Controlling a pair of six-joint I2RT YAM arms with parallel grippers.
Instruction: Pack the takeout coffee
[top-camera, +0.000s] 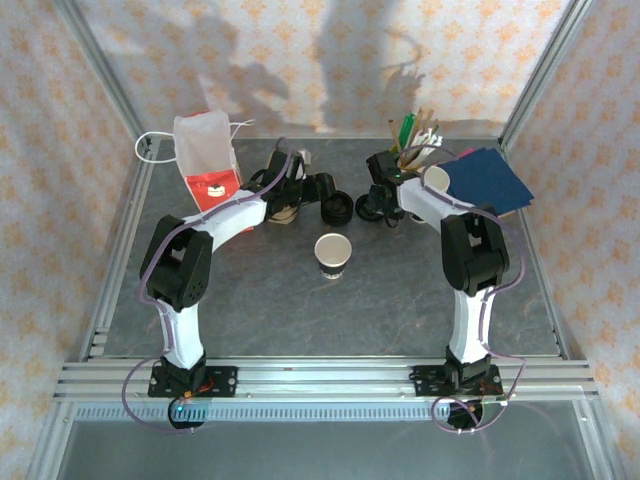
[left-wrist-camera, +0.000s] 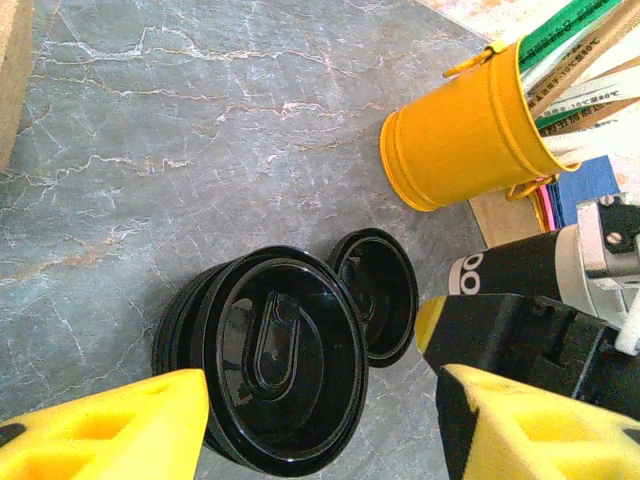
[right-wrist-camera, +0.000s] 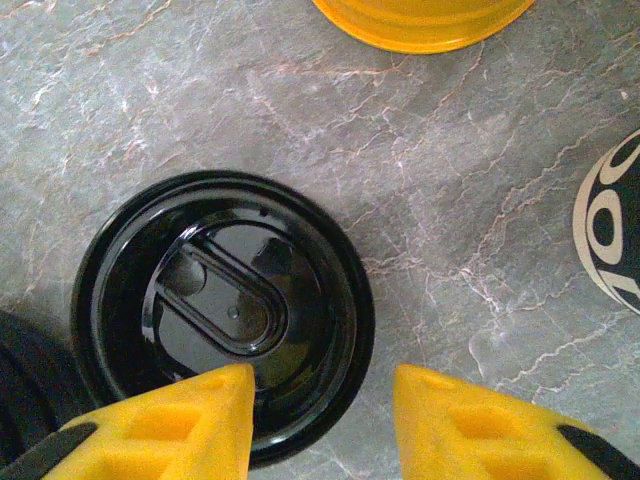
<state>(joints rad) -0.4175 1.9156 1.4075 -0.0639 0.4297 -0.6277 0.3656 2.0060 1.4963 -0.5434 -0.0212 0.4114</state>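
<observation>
Lying partly under right claw (right-wrist-camera: 322, 415): black lid (right-wrist-camera: 222, 310).

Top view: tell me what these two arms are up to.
Both arms reach toward the back of the table. The left hand hovers open above a stack of lids. The right hand hangs open over a single lid lying flat on the table. The paper cup stands uncovered mid-table, and the paper bag sits at the back left.
</observation>
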